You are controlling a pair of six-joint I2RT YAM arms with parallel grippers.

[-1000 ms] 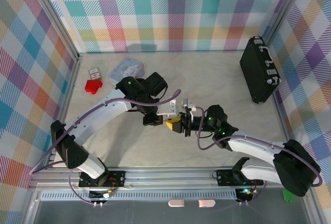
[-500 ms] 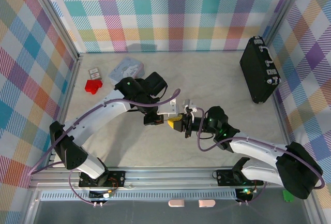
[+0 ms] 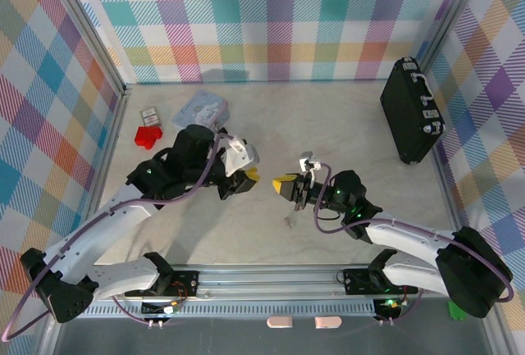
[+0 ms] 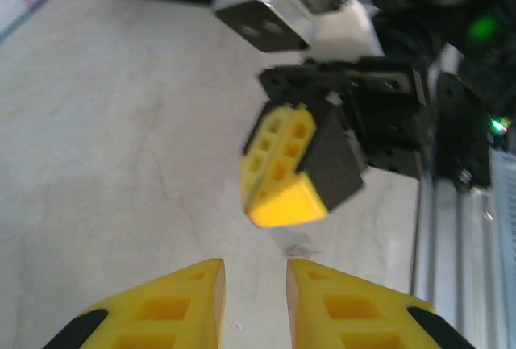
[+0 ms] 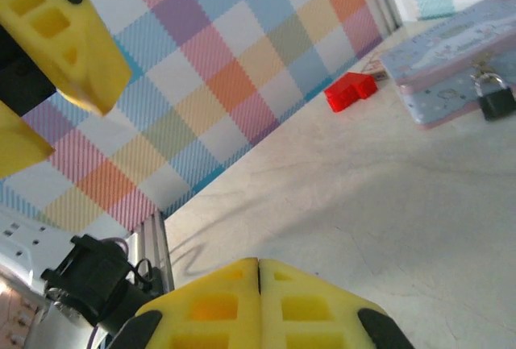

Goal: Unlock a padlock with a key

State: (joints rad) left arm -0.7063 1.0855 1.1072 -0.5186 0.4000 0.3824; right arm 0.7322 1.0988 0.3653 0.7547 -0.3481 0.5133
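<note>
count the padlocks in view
1: the padlock sits right beside the pale blue tin, toward the table's far left; another may be hidden from the cameras.

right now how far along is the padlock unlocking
Nothing looks done: the padlock stands by the blue tin, shackle closed. In hand: right gripper shut, left gripper slightly open, both mid-table, no key clearly held. Left: key in, turn, open.

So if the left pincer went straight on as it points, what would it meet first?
Most likely the right pincer, shut and facing the left pincer across a gap; depth is unclear.
</note>
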